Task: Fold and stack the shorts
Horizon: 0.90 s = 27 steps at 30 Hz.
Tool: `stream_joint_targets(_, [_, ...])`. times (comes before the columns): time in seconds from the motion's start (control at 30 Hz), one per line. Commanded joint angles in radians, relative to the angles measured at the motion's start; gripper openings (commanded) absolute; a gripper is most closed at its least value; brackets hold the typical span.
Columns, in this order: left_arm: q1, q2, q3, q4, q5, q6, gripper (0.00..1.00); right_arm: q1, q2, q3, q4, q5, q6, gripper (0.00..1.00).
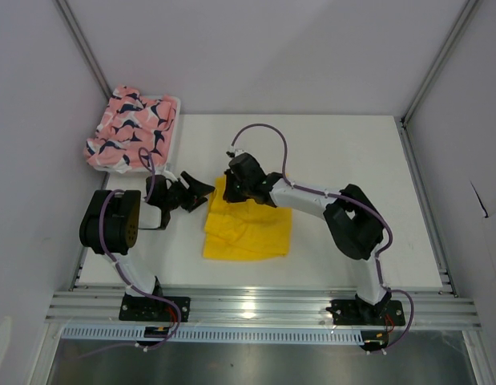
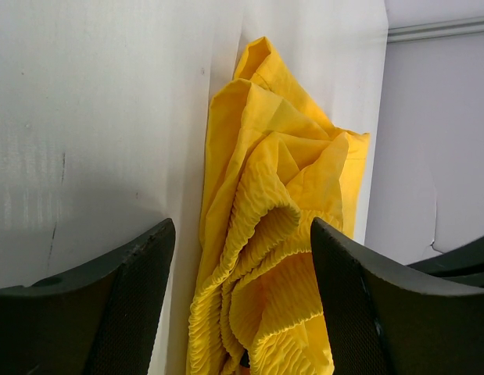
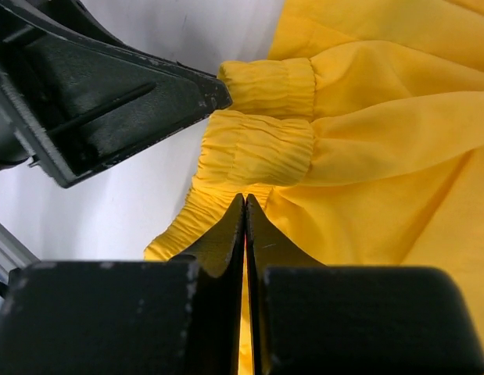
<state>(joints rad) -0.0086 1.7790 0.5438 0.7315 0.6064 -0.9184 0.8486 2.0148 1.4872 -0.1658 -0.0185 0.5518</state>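
Note:
The yellow shorts (image 1: 248, 228) lie crumpled on the white table, left of centre. My right gripper (image 1: 230, 194) is at their upper left corner. In the right wrist view its jaws (image 3: 245, 199) are pressed together at the ruffled waistband (image 3: 257, 148), with a sliver of yellow cloth between them. My left gripper (image 1: 201, 192) hovers just left of the shorts, open. Its fingers (image 2: 140, 273) stand wide apart, framing the bunched waistband (image 2: 257, 234) without touching it. The pink printed shorts (image 1: 131, 128) rest at the far left corner.
A white basket (image 1: 175, 112) shows under the pink shorts at the table's back left. The left gripper's black finger (image 3: 124, 94) is close to the right gripper. Bare white table (image 1: 352, 152) extends to the right, bounded by grey walls and aluminium rails.

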Motion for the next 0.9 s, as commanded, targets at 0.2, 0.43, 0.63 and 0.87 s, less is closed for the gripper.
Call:
stream_joint_targets(0.2, [0.006,-0.038,-0.036,0.063,-0.008,-0.014,0.78,-0.031,0.107,0.081,0.081,-0.061,0.046,0.0])
stream_joint_targets(0.43, [0.006,-0.041,-0.053,0.138,0.009,-0.03,0.94,-0.052,0.157,0.078,0.118,-0.101,0.083,0.0])
stream_joint_targets(0.63, [0.006,-0.026,-0.048,0.171,0.03,-0.025,0.94,-0.065,0.176,0.079,0.141,-0.13,0.091,0.0])
stream_joint_targets(0.87, [0.006,-0.035,-0.053,0.175,0.036,-0.011,0.94,-0.074,0.183,0.1,0.144,-0.169,0.1,0.0])
